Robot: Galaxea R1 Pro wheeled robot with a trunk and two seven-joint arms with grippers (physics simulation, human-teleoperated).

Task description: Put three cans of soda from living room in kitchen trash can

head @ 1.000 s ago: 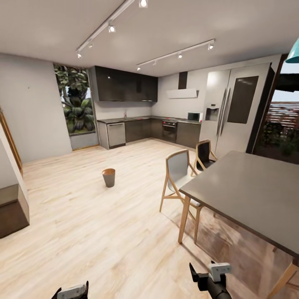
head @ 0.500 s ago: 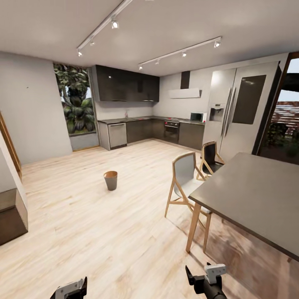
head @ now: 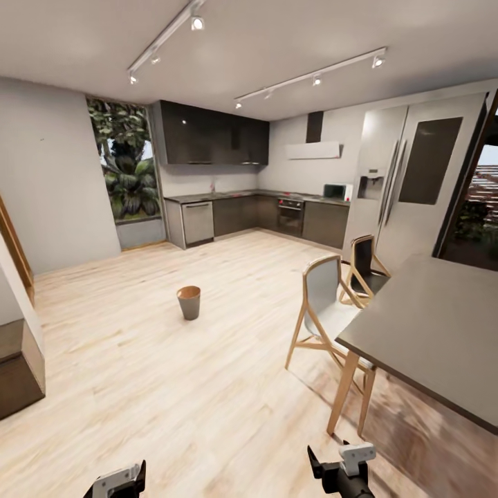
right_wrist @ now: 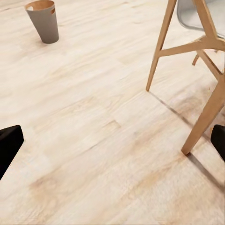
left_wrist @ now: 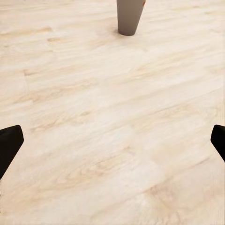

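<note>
The round tapered beige-grey tash can point(head: 189, 302) with a glossy brown interior stands upright on the pale wood floor point(head: 173, 387) of the kitchen, far ahead of both arms and slightly left of centre, its long axis vertical and its mouth facing up. The left gripper point(head: 117, 481) lies nearer its line than the right gripper point(head: 340, 462). Both grippers are spread wide and hold nothing, their dark fingertips point(left_wrist: 9, 145) at the wrist views' edges.

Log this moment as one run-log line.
place: kitchen | trash can: upright on wood floor, ahead | left pincer: open, nothing held | right pincer: open, nothing held | chair and table to the right
</note>
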